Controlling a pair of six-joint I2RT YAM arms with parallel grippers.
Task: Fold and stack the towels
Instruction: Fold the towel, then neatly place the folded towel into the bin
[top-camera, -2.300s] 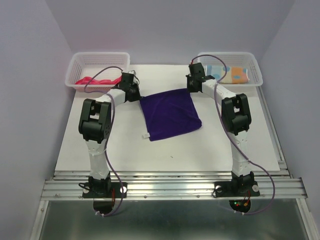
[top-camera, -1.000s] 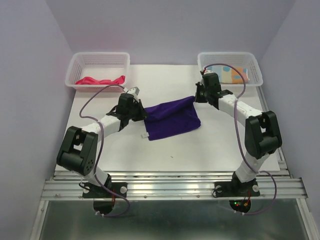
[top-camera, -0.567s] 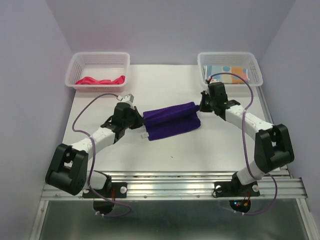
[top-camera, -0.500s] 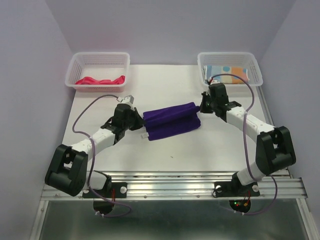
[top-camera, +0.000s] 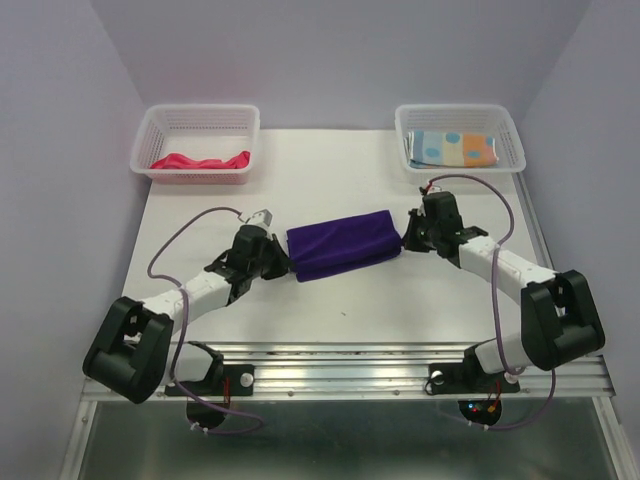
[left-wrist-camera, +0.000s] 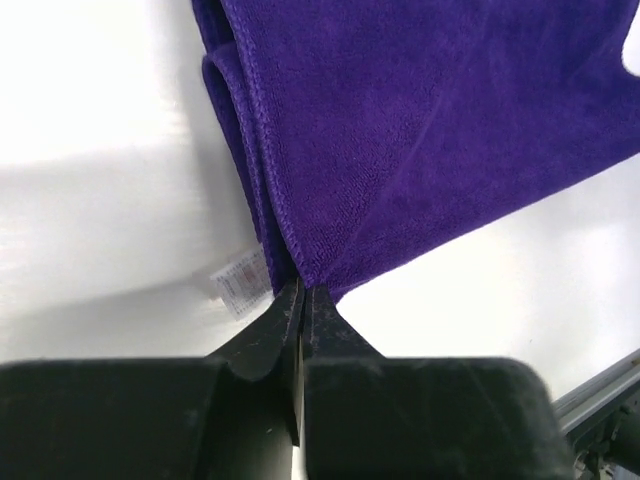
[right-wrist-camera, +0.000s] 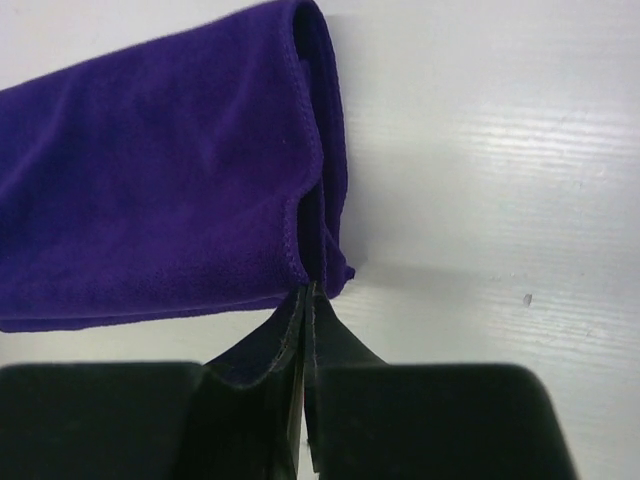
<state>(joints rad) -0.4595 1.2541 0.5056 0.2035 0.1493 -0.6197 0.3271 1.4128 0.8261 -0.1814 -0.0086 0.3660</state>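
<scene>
A dark purple towel (top-camera: 343, 242) lies folded in half as a wide strip on the white table (top-camera: 340, 305). My left gripper (top-camera: 284, 266) is shut on its near left corner; in the left wrist view the jaws (left-wrist-camera: 303, 289) pinch the towel (left-wrist-camera: 430, 130) beside its white label (left-wrist-camera: 238, 283). My right gripper (top-camera: 403, 240) is shut on the right end. The right wrist view has that gripper (right-wrist-camera: 310, 291) holding the layered edge of the towel (right-wrist-camera: 150, 210). A pink-red towel (top-camera: 200, 161) lies in the left basket. A folded spotted light blue towel (top-camera: 455, 148) lies in the right basket.
Two white mesh baskets stand at the back of the table, one at the left (top-camera: 148, 130) and one at the right (top-camera: 511, 135). Purple cables loop from both arms. A metal rail (top-camera: 340, 375) runs along the near edge.
Both grippers have pulled the towel's far edge toward the near edge, over the rest of it. The towel has gone from a spread square to a flat folded strip.
</scene>
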